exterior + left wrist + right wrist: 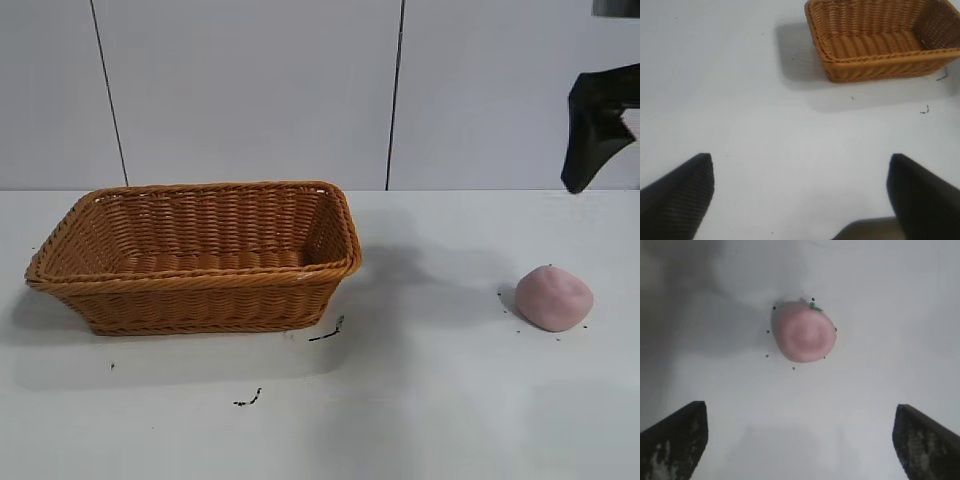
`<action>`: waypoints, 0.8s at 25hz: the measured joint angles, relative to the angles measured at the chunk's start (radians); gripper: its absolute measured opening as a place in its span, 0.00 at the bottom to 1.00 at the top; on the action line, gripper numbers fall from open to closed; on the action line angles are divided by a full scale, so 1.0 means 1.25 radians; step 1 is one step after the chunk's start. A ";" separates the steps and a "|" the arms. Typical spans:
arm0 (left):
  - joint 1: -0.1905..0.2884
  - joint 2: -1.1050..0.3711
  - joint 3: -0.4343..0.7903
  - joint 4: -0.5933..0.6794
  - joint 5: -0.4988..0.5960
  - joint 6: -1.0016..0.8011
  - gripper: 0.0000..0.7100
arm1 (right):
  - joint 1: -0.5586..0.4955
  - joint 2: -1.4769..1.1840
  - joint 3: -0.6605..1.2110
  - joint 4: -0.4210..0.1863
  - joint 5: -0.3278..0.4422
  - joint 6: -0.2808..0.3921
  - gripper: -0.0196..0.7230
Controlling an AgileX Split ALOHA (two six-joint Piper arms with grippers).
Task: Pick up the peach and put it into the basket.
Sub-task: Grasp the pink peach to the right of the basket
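The pale pink peach (pixel 553 297) lies on the white table at the right; it also shows in the right wrist view (pixel 804 335), with a small green stem. The orange-brown wicker basket (pixel 60 255) stands at the left, empty; it also shows in the left wrist view (pixel 880 67). My right gripper (pixel 592 140) hangs high above and a little in front of the peach, open and empty (pixel 800 412). My left gripper (pixel 800 162) is open and empty over bare table, well away from the basket, and is out of the exterior view.
Small black marks (pixel 327 333) lie on the table in front of the basket. A grey panelled wall (pixel 250 90) stands behind the table. Small dark dots ring the peach.
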 joint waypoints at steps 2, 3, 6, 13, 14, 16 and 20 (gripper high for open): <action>0.000 0.000 0.000 0.000 0.000 0.000 0.97 | 0.000 0.046 -0.009 0.000 -0.014 0.000 0.95; 0.000 0.000 0.000 0.000 0.000 0.000 0.97 | 0.000 0.063 -0.010 0.000 -0.025 0.000 0.95; 0.000 0.000 0.000 0.000 0.000 0.000 0.97 | 0.000 0.115 -0.011 0.000 -0.049 0.000 0.95; 0.000 0.000 0.000 0.000 0.000 0.000 0.97 | 0.000 0.167 -0.011 0.001 -0.107 0.000 0.95; 0.000 0.000 0.000 0.000 0.000 0.000 0.97 | 0.000 0.169 -0.011 0.001 -0.111 0.000 0.95; 0.000 0.000 0.000 0.000 0.000 0.000 0.97 | 0.000 0.174 -0.011 0.001 -0.113 0.000 0.95; 0.000 0.000 0.000 0.000 0.000 0.000 0.97 | 0.000 0.176 -0.011 0.002 -0.110 0.000 0.95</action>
